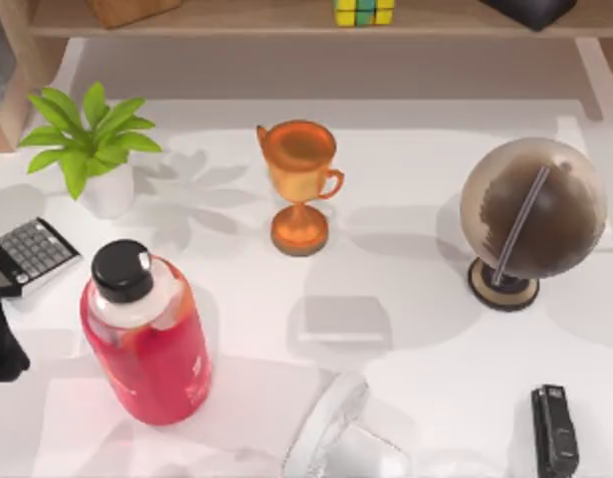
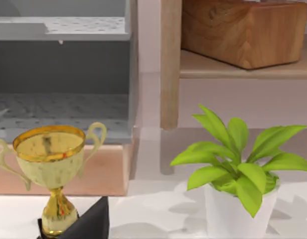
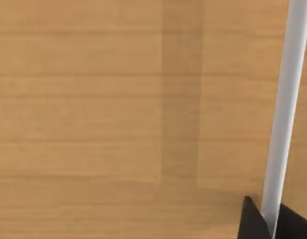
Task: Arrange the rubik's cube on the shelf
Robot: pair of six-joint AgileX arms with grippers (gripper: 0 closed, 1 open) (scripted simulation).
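The rubik's cube (image 1: 363, 11), with yellow and green squares, rests on the shelf (image 1: 237, 18), a light-wood plank along the back edge of the top view. Nothing grips it. A dark object lies on the shelf to the cube's right, apart from it. The right wrist view looks close onto wood grain (image 3: 118, 119), with a white bar (image 3: 285, 109) and a dark piece of my right gripper (image 3: 255, 221) at the corner. My left arm (image 1: 0, 339) sits parked at the table's left edge.
On the white table stand an orange trophy (image 1: 300, 184), a potted plant (image 1: 88, 149), a globe (image 1: 530, 214), a red bottle (image 1: 147, 339), a calculator (image 1: 30, 254), a stapler (image 1: 555, 428) and a clear glass object (image 1: 336, 438). A wooden block (image 2: 243, 30) lies on the shelf's left part.
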